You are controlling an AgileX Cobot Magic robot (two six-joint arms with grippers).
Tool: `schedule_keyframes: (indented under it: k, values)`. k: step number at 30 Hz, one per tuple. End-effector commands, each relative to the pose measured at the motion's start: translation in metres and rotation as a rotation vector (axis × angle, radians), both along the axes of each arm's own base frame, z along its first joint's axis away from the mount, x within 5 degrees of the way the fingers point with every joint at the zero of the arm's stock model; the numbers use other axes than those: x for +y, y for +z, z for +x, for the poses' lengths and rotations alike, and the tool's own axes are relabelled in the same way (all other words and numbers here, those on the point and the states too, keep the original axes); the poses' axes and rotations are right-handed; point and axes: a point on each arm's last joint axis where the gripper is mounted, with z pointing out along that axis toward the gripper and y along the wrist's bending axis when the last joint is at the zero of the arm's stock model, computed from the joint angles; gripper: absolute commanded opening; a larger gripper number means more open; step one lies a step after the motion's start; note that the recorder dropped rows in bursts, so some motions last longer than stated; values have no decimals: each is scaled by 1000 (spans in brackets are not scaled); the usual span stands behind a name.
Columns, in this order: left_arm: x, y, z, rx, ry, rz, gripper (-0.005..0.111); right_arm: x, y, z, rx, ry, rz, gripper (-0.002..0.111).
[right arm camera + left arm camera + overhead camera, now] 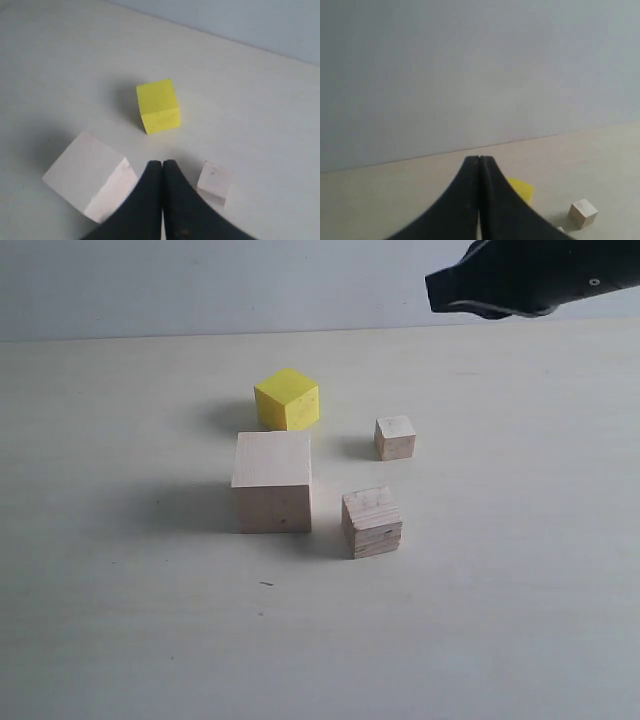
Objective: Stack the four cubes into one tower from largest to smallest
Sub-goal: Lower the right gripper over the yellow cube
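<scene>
Four cubes stand apart on the table, none on another, so no tower is in view. The largest pale wood cube (272, 482) (87, 172) is in the middle. Behind it sits the yellow cube (287, 399) (158, 105) (522, 190). The grainy cracked cube (372, 522) is at the front right, and the smallest pale cube (395, 437) (583, 213) (215, 182) behind it. My right gripper (432, 292) (162, 163) hangs high at the upper right, shut and empty. My left gripper (479, 159) is shut and empty, and out of the exterior view.
The pale table (120, 620) runs back to a light grey wall (200, 280). Only the four cubes lie on it.
</scene>
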Motion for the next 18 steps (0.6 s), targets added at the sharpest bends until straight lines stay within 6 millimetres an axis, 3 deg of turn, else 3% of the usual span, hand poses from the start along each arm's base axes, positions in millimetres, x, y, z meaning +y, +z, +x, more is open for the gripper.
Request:
schedule_keyframes:
  k: [1,3,6,9,15,18]
  values:
    - [1,-5,-3,61,13,-16,0,1,4,12,-26,-119,121,0]
    - [1,-7,-3,88,8,-7,0,-1,-5,25,-49,-181,112,0]
    - [0,-10,-4,120,2,4,0,11,-21,40,-2,-72,49,4]
    - [0,-11,-5,135,0,9,0,30,-25,55,32,33,29,26]
    - [0,-14,-6,162,-5,17,0,49,-16,83,21,125,-4,79]
    - [0,-14,-6,164,-5,18,0,57,-17,94,77,138,28,91]
